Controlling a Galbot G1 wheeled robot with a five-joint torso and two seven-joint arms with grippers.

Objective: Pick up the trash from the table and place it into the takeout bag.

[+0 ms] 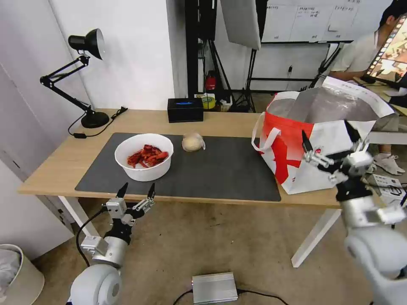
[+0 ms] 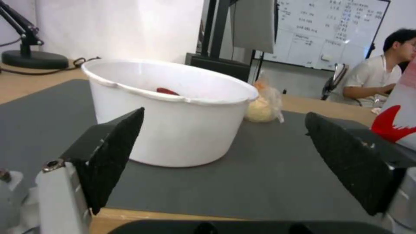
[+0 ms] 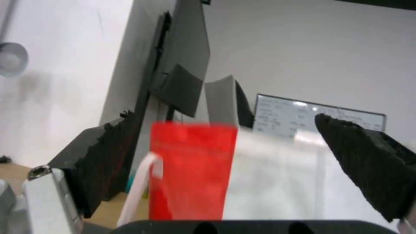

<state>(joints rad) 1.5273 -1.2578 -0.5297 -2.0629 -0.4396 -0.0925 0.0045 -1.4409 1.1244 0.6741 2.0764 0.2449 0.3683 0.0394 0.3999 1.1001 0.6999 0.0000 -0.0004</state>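
Closest to my head cam is the left gripper (image 1: 136, 190), hanging just off the near edge of the table (image 1: 51, 167) with its jaws spread wide and nothing between them. Straight ahead of it on the dark grey mat (image 1: 220, 169) sits the white bowl of red shells (image 1: 144, 156), and through the left wrist cam I'm looking right at the bowl's side wall between the two black pads (image 2: 112, 156). Behind the bowl, a bit toward the bag, is the plastic-wrapped beige lump (image 1: 193, 142).

The right gripper (image 1: 328, 142) is up in front of the takeout bag (image 1: 322, 144), which stands at the right end of the table with its foil mouth gaping open. Those jaws are wide open too, holding nothing.

Handling thoughts: the bowl looks like thin rigid plastic, light but loose-loaded, so tip it and the shells go everywhere. I reckon pinching the rim on the near side, one finger inside and one outside, beats trying to span the whole thing, and it needs to stay level all the way over. The lump looks soft and squishy, and the wrap is probably slippery, so I'd grab it round the middle, gently
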